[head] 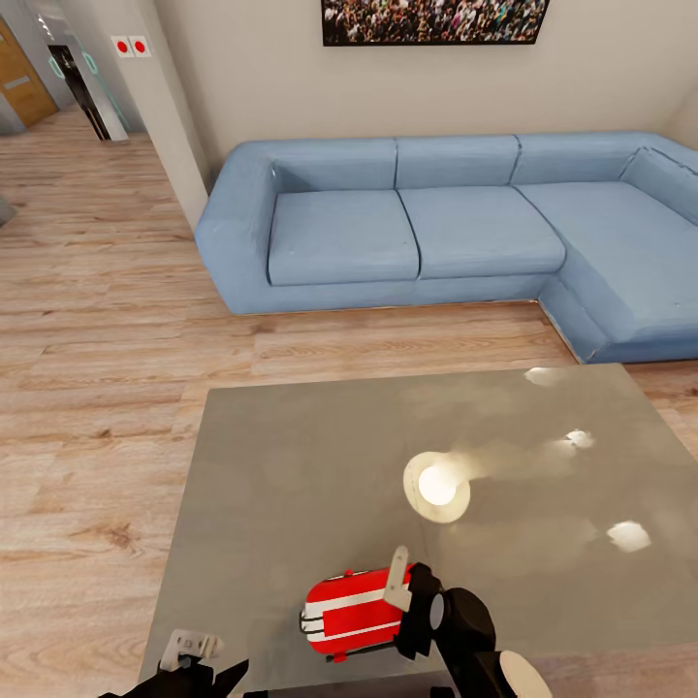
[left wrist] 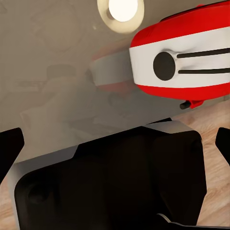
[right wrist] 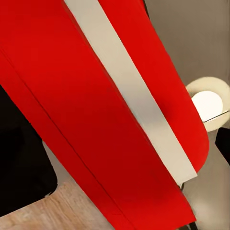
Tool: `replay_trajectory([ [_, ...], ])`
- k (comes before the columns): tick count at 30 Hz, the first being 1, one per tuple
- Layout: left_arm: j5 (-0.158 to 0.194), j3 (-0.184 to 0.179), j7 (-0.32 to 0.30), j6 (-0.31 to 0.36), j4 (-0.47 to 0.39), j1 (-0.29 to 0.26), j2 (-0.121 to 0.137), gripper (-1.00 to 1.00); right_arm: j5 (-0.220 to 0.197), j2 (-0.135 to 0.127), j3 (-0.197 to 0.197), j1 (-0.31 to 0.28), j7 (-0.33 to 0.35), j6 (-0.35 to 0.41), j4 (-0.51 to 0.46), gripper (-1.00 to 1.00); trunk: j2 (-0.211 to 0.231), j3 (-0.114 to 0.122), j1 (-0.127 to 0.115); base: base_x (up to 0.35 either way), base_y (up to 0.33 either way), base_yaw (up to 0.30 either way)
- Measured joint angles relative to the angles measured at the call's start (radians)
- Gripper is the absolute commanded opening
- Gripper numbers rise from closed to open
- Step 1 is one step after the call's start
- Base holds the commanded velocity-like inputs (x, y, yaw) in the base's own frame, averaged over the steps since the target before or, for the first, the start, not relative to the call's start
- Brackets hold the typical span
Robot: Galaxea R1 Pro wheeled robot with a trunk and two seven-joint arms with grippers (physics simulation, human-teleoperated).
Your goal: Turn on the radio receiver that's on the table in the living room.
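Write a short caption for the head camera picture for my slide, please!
Right gripper reaches the red radio on the grey table, blue sofa behind.

We see the radio receiver (head: 351, 613) near the worktop's (head: 291, 465) near edge, right claw (head: 407, 593) touching its side; blue sofa (head: 436, 233) beyond the worktop.

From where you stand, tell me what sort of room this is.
Most likely a home living room: a blue sectional sofa against the wall, a framed crowd picture above it, and a low glossy grey table on a wood plank floor.
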Motion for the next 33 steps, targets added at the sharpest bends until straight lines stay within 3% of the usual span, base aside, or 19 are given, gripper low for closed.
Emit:
replay_trajectory([
  [33,0.0,0.0,0.0,0.0,0.0,0.0,0.0,1.0,-0.002,0.006,-0.005,-0.036,-0.003,0.003,0.062,1.0,0.0,0.0,0.0,0.0,0.0,0.0],
])
